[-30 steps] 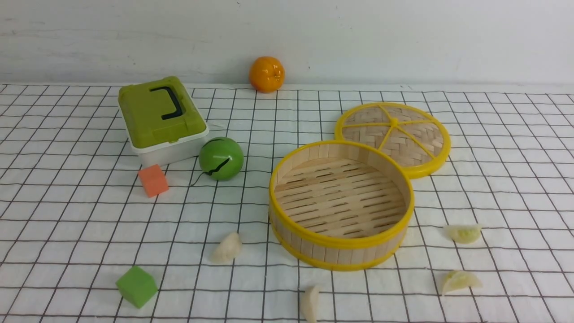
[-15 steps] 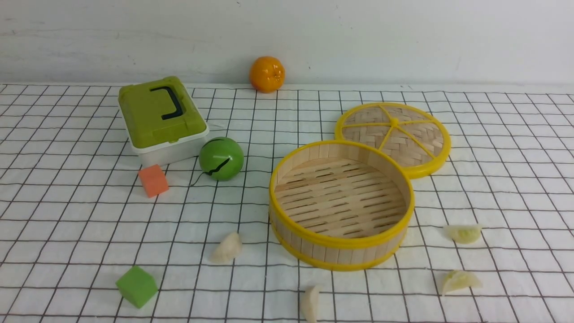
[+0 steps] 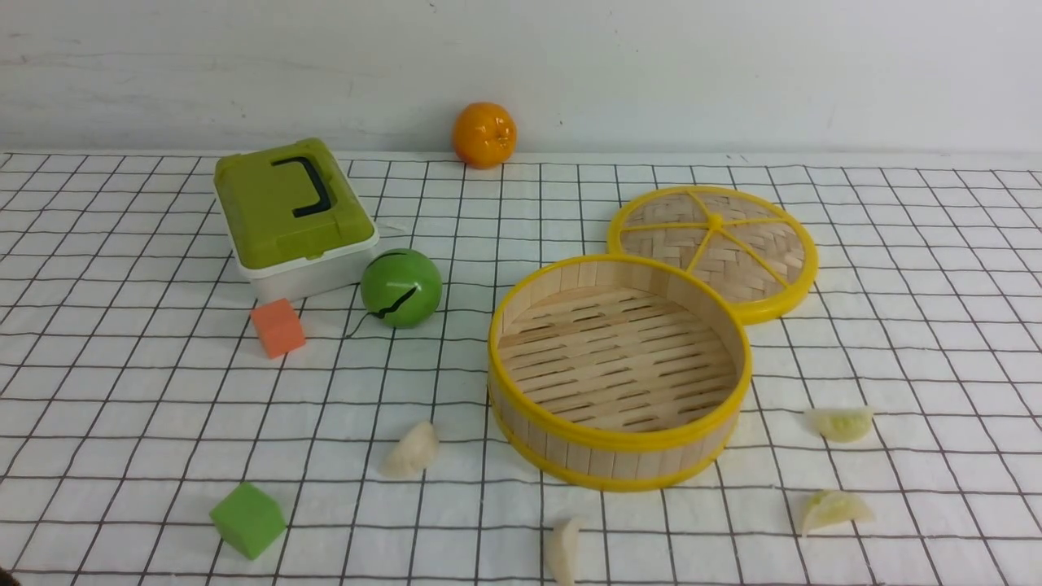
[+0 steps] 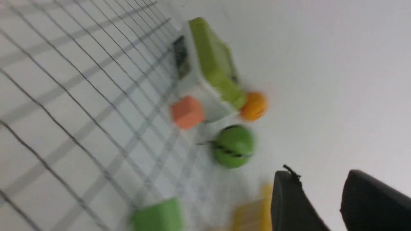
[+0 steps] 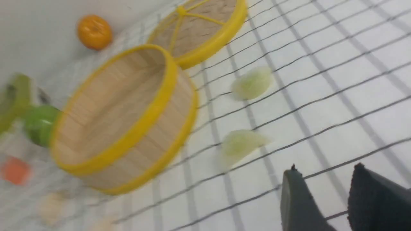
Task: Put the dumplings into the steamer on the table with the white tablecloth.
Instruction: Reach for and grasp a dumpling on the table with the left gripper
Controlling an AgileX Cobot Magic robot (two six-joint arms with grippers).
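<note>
- My left gripper (image 4: 318,179): fingers parted, nothing between them. My right gripper (image 5: 326,173): same, apart and empty. Neither shows in the front view.
- The steamer (image 3: 610,460) sits right of centre in the front view. It is empty, slatted floor bare. Its lid (image 3: 715,248) lies flat behind it, upper right; touching or not, can't tell.
- All four dumplings are on the tablecloth (image 3: 122,391), none inside.
- White dumpling (image 3: 413,449) is just left of the steamer's lower wall. Second white dumpling (image 3: 563,549) is at the bottom edge, partly cut off.
- Green dumpling (image 3: 840,423) is right of the steamer. Second green dumpling (image 3: 834,510) is lower right.
- Look: small crescents. The whites nearly blend into the cloth; the greens are only faintly tinted.
- Step, my read: reaching for a first pick. Right side suits the greens, left the whites.
- Doing it well: come straight down, straddle the crescent across its thin width, close gently. It's probably light and could skid on the cloth.
- Lift clear of the yellow rim and release low over the slats so it doesn't bounce out.
- Wrist views are blurred, so I can't judge alignment.
</note>
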